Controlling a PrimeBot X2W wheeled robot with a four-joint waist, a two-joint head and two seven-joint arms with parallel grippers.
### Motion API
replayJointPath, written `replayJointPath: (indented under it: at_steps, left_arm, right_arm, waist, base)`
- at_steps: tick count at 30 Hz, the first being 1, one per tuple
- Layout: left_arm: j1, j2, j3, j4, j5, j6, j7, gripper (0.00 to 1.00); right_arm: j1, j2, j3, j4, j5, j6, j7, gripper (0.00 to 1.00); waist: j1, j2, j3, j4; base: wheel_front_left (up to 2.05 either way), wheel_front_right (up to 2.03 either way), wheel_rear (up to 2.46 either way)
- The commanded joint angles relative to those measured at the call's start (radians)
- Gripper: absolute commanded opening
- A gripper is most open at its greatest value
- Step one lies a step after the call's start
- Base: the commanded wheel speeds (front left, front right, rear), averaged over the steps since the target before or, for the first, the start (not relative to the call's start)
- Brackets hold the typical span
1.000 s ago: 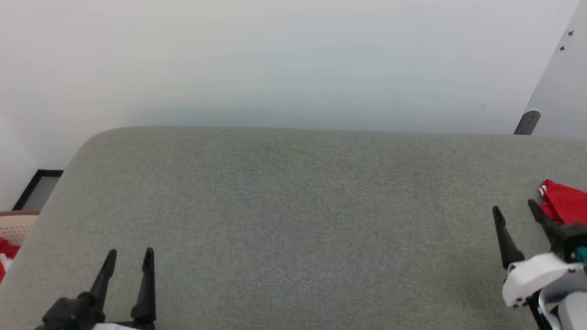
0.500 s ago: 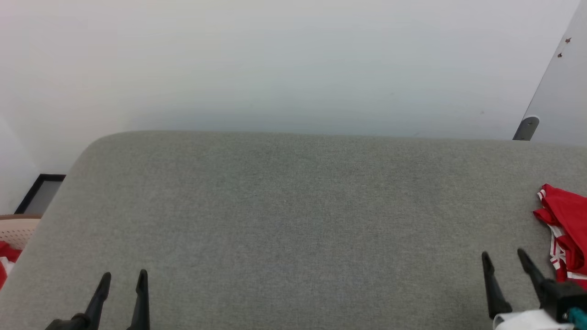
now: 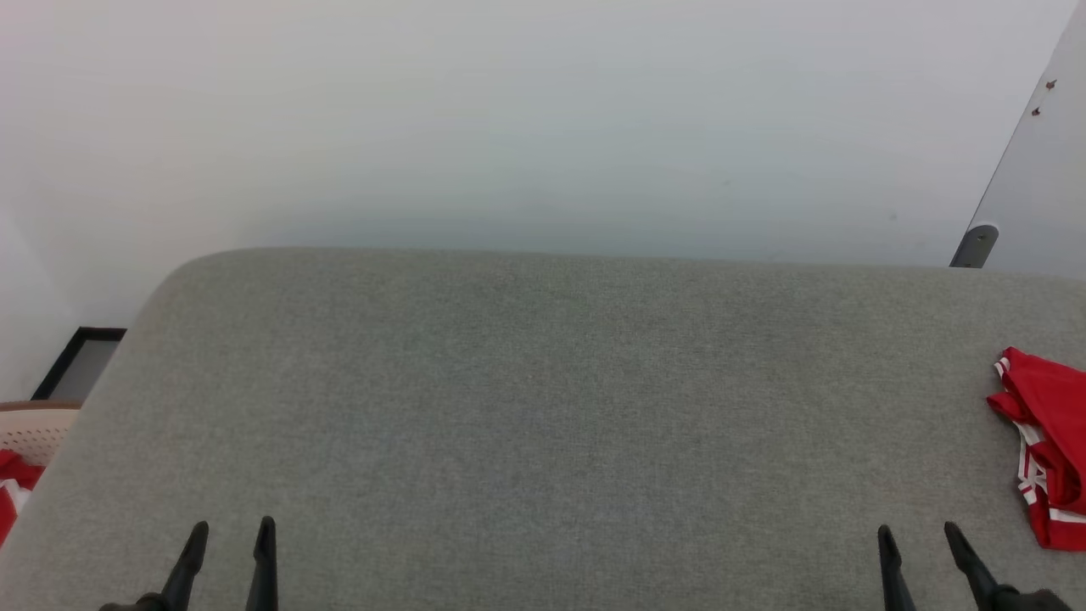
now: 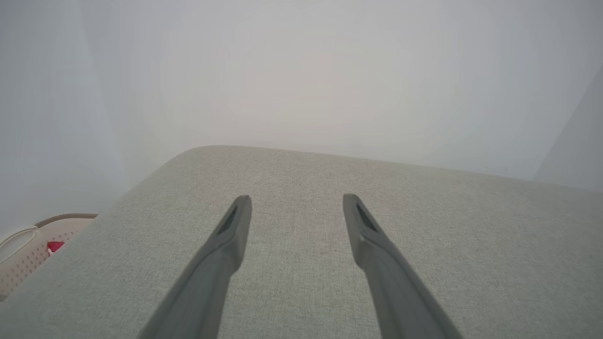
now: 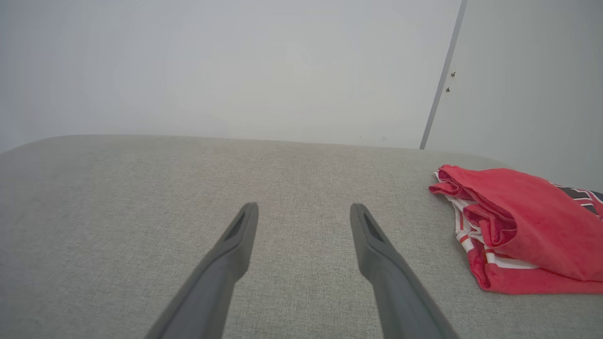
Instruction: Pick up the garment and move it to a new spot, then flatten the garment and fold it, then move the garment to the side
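The garment (image 3: 1048,441), red with red-white striped trim, lies folded in a small bundle at the right edge of the grey fabric surface (image 3: 543,407); the right wrist view shows the garment (image 5: 523,226) to the right of my fingers. My right gripper (image 3: 918,535) is open and empty at the bottom right, left of the garment and apart from it. My left gripper (image 3: 231,529) is open and empty at the bottom left. In the wrist views the left gripper (image 4: 294,201) and the right gripper (image 5: 304,209) hold nothing between their fingers.
A pale perforated basket (image 3: 34,424) with red cloth in it stands off the surface's left edge, also seen as the basket (image 4: 28,249) in the left wrist view. A white wall runs behind. A grey panel (image 3: 1035,170) stands at the far right.
My right gripper drew back from beside the garment toward the bottom edge, leaving the garment lying on the surface. My left gripper also sank lower in view. The camera tilted slightly.
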Motion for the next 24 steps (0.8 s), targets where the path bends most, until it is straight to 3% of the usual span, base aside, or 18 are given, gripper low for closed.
replayJointPath:
  at_steps: [1, 24]
  left_arm:
    - [0.007, 0.000, 0.003, 0.003, -0.006, -0.003, 0.001, 1.00]
    - [0.013, 0.012, -0.013, 0.046, -0.044, -0.003, 0.001, 1.00]
  right_arm:
    - [0.016, 0.005, 0.004, -0.010, -0.007, -0.001, -0.004, 1.00]
    - [0.103, 0.019, 0.029, -0.142, -0.029, -0.001, -0.005, 1.00]
  waist:
    - [0.0000, 0.0000, -0.001, 0.000]
    - [0.0000, 0.0000, -0.006, -0.034]
  base:
    - [0.00, 0.00, 0.00]
    - [0.00, 0.00, 0.00]
